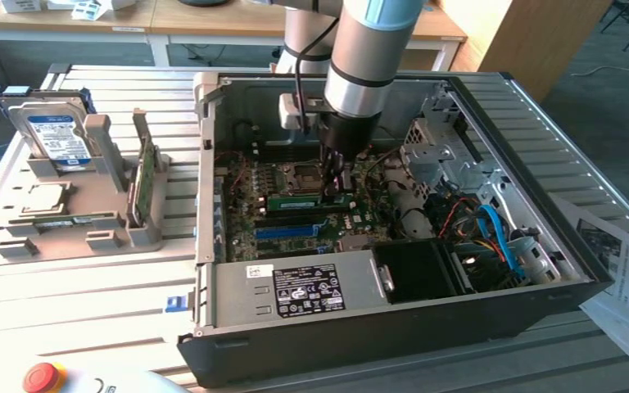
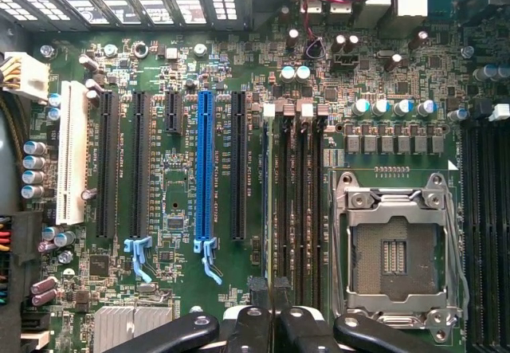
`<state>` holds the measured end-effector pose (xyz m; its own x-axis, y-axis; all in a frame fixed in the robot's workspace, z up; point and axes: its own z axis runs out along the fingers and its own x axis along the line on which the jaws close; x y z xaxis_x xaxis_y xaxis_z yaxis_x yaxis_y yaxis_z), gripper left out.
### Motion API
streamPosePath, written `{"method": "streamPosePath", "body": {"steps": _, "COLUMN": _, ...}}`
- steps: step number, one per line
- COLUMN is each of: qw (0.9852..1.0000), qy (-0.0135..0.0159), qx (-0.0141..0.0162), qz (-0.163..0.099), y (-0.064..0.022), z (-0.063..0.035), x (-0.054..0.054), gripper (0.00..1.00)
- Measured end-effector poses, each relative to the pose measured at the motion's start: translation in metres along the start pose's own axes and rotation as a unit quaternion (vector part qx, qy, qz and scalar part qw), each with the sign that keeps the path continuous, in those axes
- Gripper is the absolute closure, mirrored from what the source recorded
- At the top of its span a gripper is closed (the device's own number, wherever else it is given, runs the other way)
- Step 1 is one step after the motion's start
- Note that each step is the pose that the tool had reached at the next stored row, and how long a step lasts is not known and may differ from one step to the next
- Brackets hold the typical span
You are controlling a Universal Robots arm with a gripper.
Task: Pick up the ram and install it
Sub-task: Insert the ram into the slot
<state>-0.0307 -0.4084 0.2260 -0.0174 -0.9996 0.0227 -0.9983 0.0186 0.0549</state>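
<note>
My gripper (image 1: 334, 195) reaches down inside the open computer case (image 1: 402, 327), just above the motherboard (image 1: 282, 233). Its black fingers stand close together on the ram (image 1: 292, 201), a narrow green stick lying along the memory slots beside the CPU socket (image 1: 301, 173). In the wrist view the ram (image 2: 265, 209) shows edge-on as a thin line running away from the gripper (image 2: 271, 296), at the edge of the black memory slots (image 2: 299, 209). I cannot tell whether the stick is seated in a slot or only resting over it.
The blue card slot (image 2: 205, 170) and the CPU socket (image 2: 394, 253) flank the memory slots. A power supply (image 1: 304, 291), drive cage (image 1: 441, 147) and cables (image 1: 490, 229) crowd the case. Left of it, a grey rack holds a hard drive (image 1: 52, 135) and a green card (image 1: 140, 187).
</note>
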Motion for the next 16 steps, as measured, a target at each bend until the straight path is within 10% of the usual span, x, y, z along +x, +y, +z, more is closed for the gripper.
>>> {"method": "streamPosePath", "body": {"steps": 16, "qw": 1.0000, "qy": 0.0000, "qx": 0.0000, "qz": 0.000, "y": -0.0003, "z": 0.0046, "x": -0.0002, "gripper": 0.88}}
